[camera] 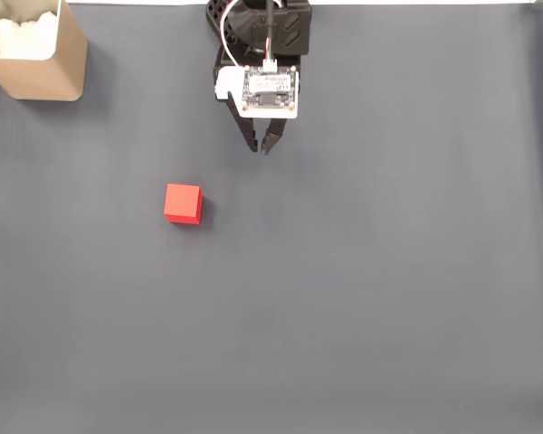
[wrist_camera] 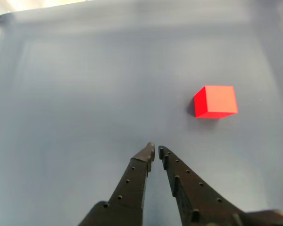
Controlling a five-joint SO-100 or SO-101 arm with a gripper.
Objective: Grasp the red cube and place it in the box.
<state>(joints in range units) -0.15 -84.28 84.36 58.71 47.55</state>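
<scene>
Black arm, white camera board, perforated black end effector.

Legible text: none that we can read. We note one item bearing print: a small white circuit board mounted on the arm near the bench's far edge in the fixed view, carrying a line of tiny dark lettering too small and blurred to make out. We find no other labels, brands, numbers or signs in either view.
</scene>
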